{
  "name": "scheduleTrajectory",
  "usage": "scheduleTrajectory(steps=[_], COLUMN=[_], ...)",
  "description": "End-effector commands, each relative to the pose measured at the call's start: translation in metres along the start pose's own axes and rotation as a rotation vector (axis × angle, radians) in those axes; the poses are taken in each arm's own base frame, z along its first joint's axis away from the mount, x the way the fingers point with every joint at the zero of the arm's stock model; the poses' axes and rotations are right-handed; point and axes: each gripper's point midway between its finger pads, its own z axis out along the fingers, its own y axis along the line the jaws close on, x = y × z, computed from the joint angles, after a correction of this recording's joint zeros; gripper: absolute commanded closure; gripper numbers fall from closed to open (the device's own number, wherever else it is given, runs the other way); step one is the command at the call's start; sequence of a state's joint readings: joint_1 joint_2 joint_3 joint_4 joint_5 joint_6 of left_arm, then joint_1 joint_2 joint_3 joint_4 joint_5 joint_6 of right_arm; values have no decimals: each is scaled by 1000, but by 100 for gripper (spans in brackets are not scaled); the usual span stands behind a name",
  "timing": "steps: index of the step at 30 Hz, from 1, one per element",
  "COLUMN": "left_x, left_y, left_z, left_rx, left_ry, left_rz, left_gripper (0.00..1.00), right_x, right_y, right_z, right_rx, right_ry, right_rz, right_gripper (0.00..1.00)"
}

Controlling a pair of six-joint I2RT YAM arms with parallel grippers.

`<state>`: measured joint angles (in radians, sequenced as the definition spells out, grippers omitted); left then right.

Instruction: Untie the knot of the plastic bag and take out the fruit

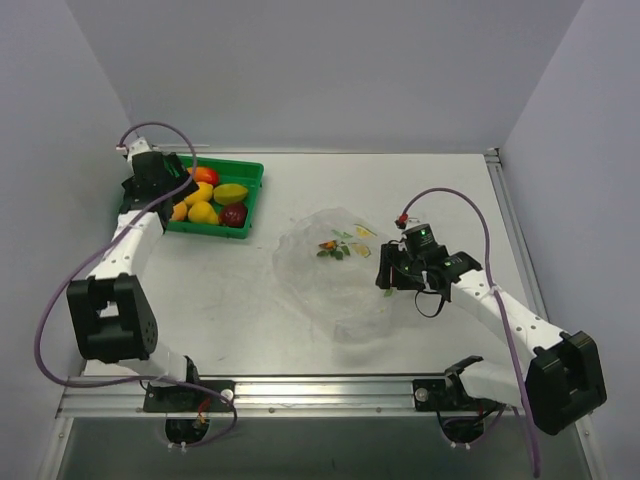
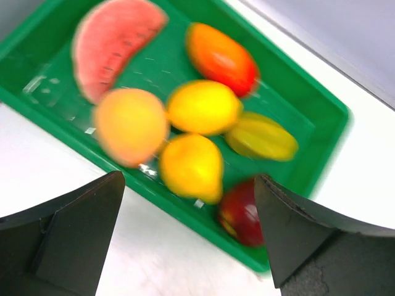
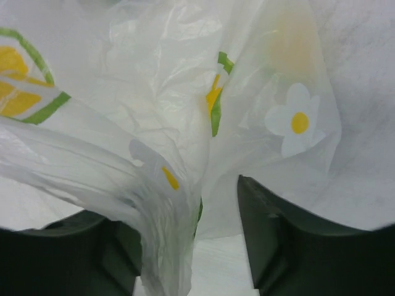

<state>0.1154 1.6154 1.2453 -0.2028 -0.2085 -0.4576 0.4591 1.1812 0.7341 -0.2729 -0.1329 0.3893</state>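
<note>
Left gripper (image 2: 188,188) wide open over fruit (image 2: 203,106), right gripper (image 3: 185,213) astride bag (image 3: 160,92)

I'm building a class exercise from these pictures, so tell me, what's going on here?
The fruit sits in a green tray at the table's far left. The left gripper hovers over it, jaws wide and empty. The plastic bag lies flat at mid-table and looks emptied. The right gripper is at the bag's right edge, jaws apart with a fold of plastic between them.
</note>
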Motion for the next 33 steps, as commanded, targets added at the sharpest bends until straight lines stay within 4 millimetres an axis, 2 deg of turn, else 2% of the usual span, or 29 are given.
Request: scheduleTrajectory(steps=[1, 2, 3, 4, 5, 6, 7, 8, 9, 10, 11, 15, 16, 17, 18, 19, 21, 22, 24, 26, 29, 30, 33], left_x=[-7, 12, 12, 25, 37, 45, 55, 64, 78, 84, 88, 113, 116, 115, 115, 114, 112, 112, 111, 110, 106, 107, 108], left_y=[-63, -64, -73, -83, -91, -91, -92, -103, -98, -98, -100, -91, -90, -90, -92, -95, -98, -98, -99, -100, -107, -107, -110], left_z=[-69, -76, -95, -108, -119, -132, -140, -159, -161, -165, -174, -179, -180, -181, -184, -186, -192, -193, -197, -202, -215, -215, -222], left_rx=[207, 224, 273, 319, 372, 412, 434, 508, 524, 541, 567, 604, 608, 611, 618, 632, 657, 664, 674, 690, 744, 750, 774], left_ry=[-83, -48, -66, -45, -21, -17, 0, 3, 22, 26, 18, 46, 55, 52, 49, 39, 32, 32, 26, 15, -14, -15, -21], left_rz=[102, 136, 168, 199, 227, 263, 287, 318, 363, 378, 390, 430, 438, 439, 437, 432, 418, 416, 410, 409, 405, 405, 410], left_gripper=[3, 3, 3, 3, 3, 2, 3, 2, 3, 2, 2, 2, 3, 2, 3, 3, 3, 2, 3, 3, 3, 3, 3], right_x=[-23, -27, -27, -36, -38, -43, -47, -56, -60, -64, -75, -89, -90, -91, -96, -96, -104, -103, -107, -118, -135, -138, -141], right_y=[10, 11, 11, 15, 18, 24, 27, 35, 37, 39, 49, 76, 79, 79, 88, 87, 92, 94, 94, 96, 97, 98, 107], right_z=[-24, -29, -34, -42, -49, -55, -60, -69, -73, -74, -85, -94, -85, -82, -82, -69, -61, -46, -35, -20, -7, -6, -16], right_rx=[-23, -27, -26, -40, -49, -80, -96, -116, -116, -114, -131, -192, -182, -158, -159, -146, -136, -132, -107, -70, -23, -17, -11], right_ry=[-64, -79, -76, -102, -105, -112, -118, -129, -136, -133, -154, -131, -102, -91, -102, -70, -63, -26, -7, 0, -24, -33, -67], right_rz=[-30, -55, -74, -90, -116, -158, -190, -223, -269, -296, -333, -502, -558, -591, -630, -672, -701, -721, -737, -738, -729, -719, -716], right_gripper=[39, 32, 22, 18, 14, 5, 3, 2, 0, 0, 0, 0, 0, 0, 0, 0, 0, 0, 2, 8, 43, 68, 100])
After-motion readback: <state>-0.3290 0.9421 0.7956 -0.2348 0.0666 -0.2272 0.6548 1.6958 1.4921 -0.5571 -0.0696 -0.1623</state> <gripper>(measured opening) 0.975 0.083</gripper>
